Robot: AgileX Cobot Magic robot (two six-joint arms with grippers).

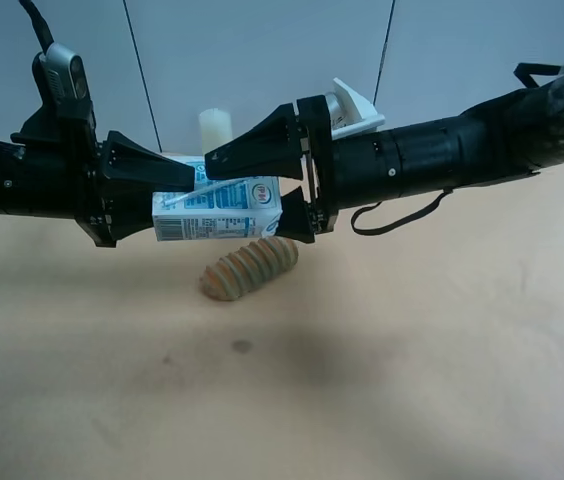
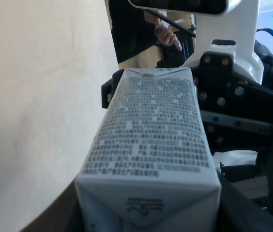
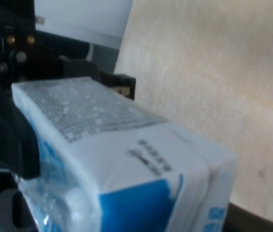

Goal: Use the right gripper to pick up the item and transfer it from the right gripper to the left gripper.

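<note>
The white-and-blue milk carton [image 1: 224, 210] hangs lying on its side in the air between both arms. My right gripper [image 1: 247, 200], on the arm with the white block at the exterior high view's right, has its fingers above and below the carton's right end. My left gripper [image 1: 174, 207], on the arm with the grey camera at that view's left, closes around the carton's left end. The carton fills the right wrist view [image 3: 127, 164] and the left wrist view [image 2: 151, 145], with dark fingers [image 3: 10, 135] hard against its sides.
A ridged brown loaf [image 1: 249, 268] lies on the tan table [image 1: 382, 380] just below the carton. A pale cream cylinder [image 1: 215, 130] stands behind it. A small dark spot [image 1: 241, 346] marks the table nearer the front.
</note>
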